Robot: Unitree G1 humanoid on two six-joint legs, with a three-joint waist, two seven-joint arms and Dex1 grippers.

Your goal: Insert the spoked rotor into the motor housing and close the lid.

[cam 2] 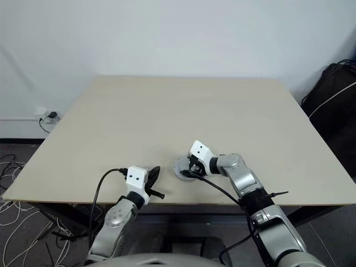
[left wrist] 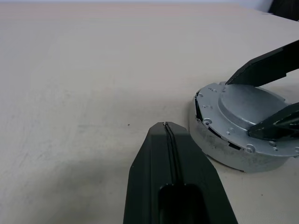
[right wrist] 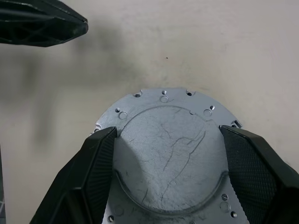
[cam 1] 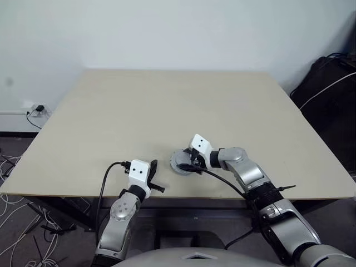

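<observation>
On the pale bench [cam 1: 167, 105], near its front edge, the lid [right wrist: 168, 149] sits on top of the motor housing [left wrist: 224, 151], the two forming one low silver-grey stack. The right gripper [right wrist: 168, 175] comes down over it with its fingers spread to either side of the cap's raised centre, apparently placed to seat or steady the lid rather than carry it; whether the pads actually touch the metal cannot be told. The left gripper [left wrist: 168, 128], its fingers pressed together and holding nothing, hovers above the bench just beside the stack, seemingly parked clear of the work. The lid is a round, dull metal cap, lightly scratched, with a shallow domed middle and a flat rim dotted with small holes; at one side its edge looks lifted, leaving a dark gap over the paler body below, which suggests it is not yet fully closed. The spoked rotor is presumably already under the cap.
</observation>
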